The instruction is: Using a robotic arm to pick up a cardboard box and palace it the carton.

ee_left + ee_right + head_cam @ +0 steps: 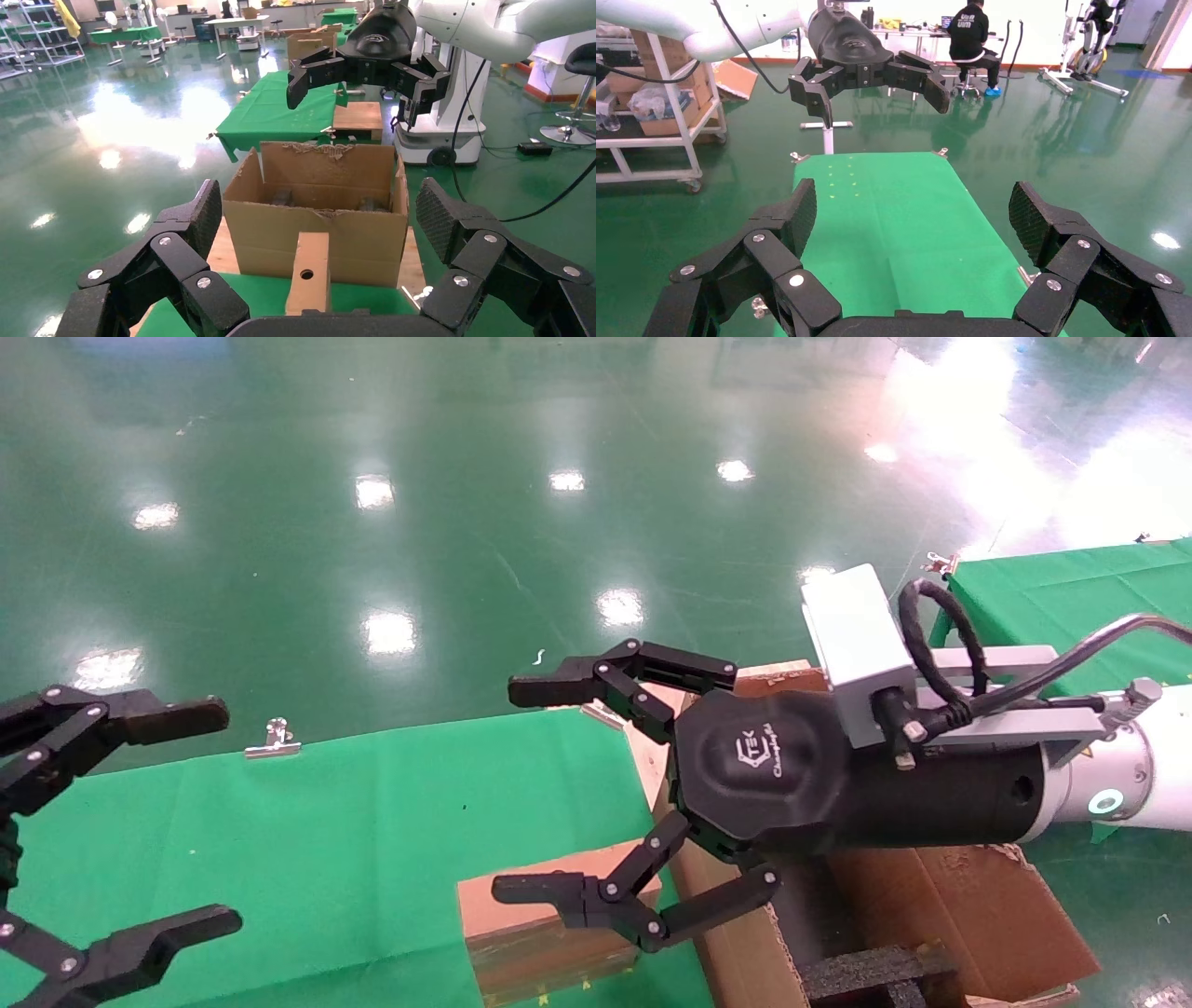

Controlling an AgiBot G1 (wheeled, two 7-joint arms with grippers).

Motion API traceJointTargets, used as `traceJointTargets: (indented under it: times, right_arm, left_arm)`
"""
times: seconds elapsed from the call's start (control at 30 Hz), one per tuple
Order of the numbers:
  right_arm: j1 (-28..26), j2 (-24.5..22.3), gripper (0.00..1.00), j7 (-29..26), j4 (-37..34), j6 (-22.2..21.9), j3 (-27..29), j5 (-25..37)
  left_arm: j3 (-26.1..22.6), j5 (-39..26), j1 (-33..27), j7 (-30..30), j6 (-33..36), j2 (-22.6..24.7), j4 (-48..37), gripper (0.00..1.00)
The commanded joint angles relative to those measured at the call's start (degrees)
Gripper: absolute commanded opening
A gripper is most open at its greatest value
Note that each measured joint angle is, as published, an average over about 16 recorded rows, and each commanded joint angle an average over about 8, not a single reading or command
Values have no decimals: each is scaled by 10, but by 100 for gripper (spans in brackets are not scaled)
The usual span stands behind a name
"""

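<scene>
Glossy green floor stretches behind a desk [307,831] draped in green cloth. At the far left the left gripper [112,822] hovers over the desk edge, released and holding nothing. Near the desk's right end sits the cardboard box [540,933], just beside the carton [968,905], whose black foam inserts [875,975] show inside. Above both, the right gripper [577,794] hangs spread wide and empty, its lower fingers over the box. I judge the risk to be a descent off-centre: fingers could catch the carton's ragged flap or nudge the box over the near desk edge.
</scene>
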State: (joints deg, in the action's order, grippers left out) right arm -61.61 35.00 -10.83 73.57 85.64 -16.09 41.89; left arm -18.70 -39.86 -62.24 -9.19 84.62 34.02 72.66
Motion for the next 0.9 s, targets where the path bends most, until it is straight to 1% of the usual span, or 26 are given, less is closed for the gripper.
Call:
traceJointTargets:
  times: [0.03, 0.6, 0.63, 0.87, 0.9]
  right_arm:
    - [0, 0, 100, 0, 0, 0, 0, 0]
    - [0, 0, 100, 0, 0, 0, 0, 0]
    - [0, 0, 100, 0, 0, 0, 0, 0]
    - [0, 0, 100, 0, 0, 0, 0, 0]
    - [0, 0, 100, 0, 0, 0, 0, 0]
  left_arm:
    - [0, 0, 0, 0, 0, 0, 0, 100]
    - [0, 0, 0, 0, 0, 0, 0, 99]
    - [0, 0, 0, 0, 0, 0, 0, 91]
    - [0, 0, 0, 0, 0, 0, 0, 4]
    - [0, 0, 0, 0, 0, 0, 0, 0]
